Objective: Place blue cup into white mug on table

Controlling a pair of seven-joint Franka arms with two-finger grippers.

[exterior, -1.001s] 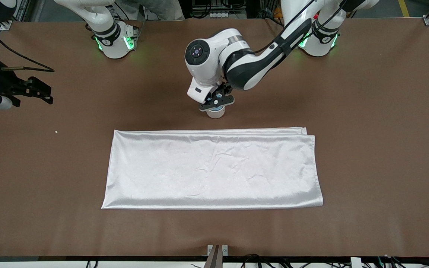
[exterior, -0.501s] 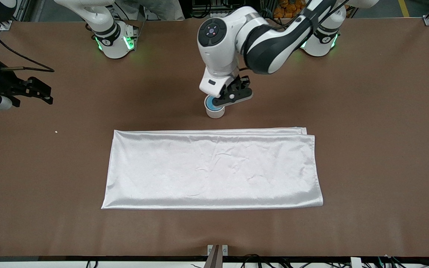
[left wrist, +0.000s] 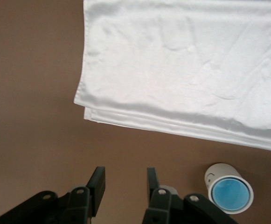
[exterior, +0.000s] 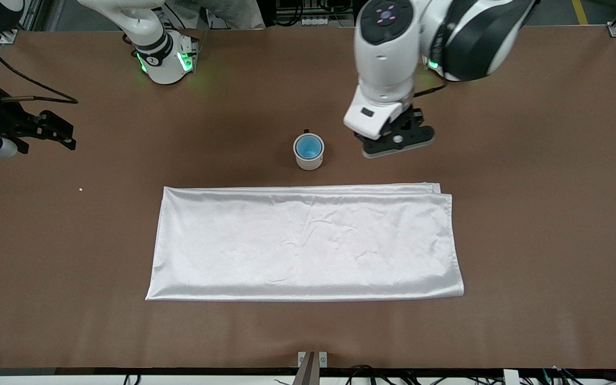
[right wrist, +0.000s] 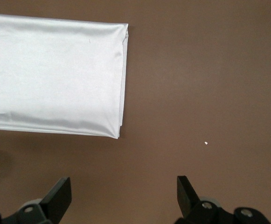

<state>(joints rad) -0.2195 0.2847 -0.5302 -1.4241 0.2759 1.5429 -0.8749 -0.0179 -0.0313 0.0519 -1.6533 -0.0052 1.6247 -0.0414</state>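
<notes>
From the front camera there is one blue cup (exterior: 308, 146), sitting inside the one white mug (exterior: 308, 159), which stands on the table (exterior: 543, 214) just farther from the camera than the one white cloth (exterior: 304, 241); the mug's black handle is only a small dark nub at its rim. Two arms show. The left gripper (exterior: 397, 142) hangs empty over bare table beside the mug, toward the left arm's end; a second ago it was down over the mug, hiding the cup, and half a second ago it had lifted partly clear. The right gripper (exterior: 56, 131) waits over the table's edge at the right arm's end, unchanged, its arm cut off by the frame. A small white speck (exterior: 81, 189) lies near it. In the left wrist view the left gripper (left wrist: 124, 184) has its fingers (left wrist: 97, 183) partly spread with nothing between them, over brown table; the cup (left wrist: 228, 194) in the mug (left wrist: 219, 171) and the folded cloth edge (left wrist: 186, 65) show, the cloth cut off. In the right wrist view the right gripper (right wrist: 123, 192) is spread wide and empty, with two cloth corners (right wrist: 56, 77), the speck (right wrist: 205, 143), and a pale sliver at the edge too cropped to identify.
</notes>
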